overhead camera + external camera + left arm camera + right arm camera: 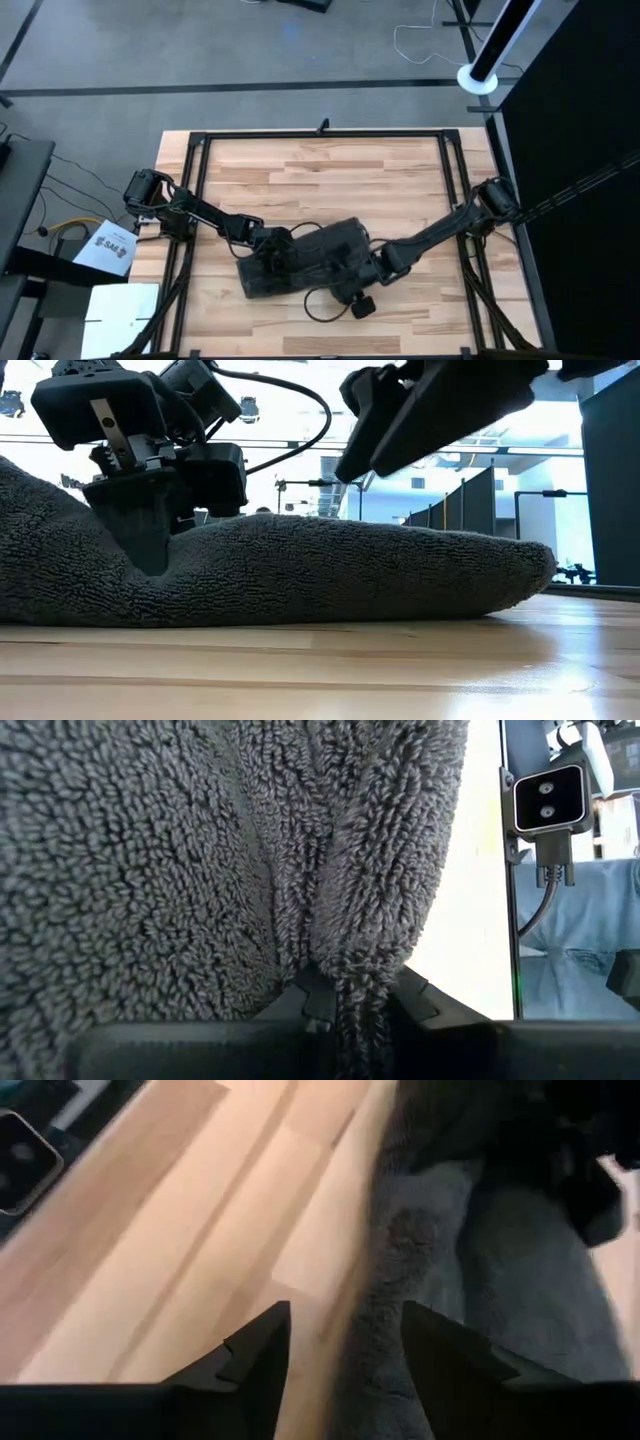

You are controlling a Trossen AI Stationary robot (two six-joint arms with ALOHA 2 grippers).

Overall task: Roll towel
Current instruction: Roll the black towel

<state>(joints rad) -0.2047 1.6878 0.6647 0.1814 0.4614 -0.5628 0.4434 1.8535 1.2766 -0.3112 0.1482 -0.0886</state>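
your left fingers [345,1010] are clamped on a fold of the dark charcoal-grey soft cloth towel [305,262], which lies bunched on the light wooden table [300,170]. your right fingers [345,1345] stand apart, holding nothing, just above the towel's edge.

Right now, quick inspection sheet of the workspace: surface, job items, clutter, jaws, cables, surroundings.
Surface: wooden table, dark frame around it.
Job's things: towel bunched in a thick heap near the table's front, not a tidy roll.
Clutter: nothing seen on the table.
Grippers: left gripper jaws shut on a towel fold; right gripper jaws apart over the towel's edge, holding nothing.
Cables: black cable looping by the towel.
Surroundings: papers beside the table on the left; dark partition on the right.
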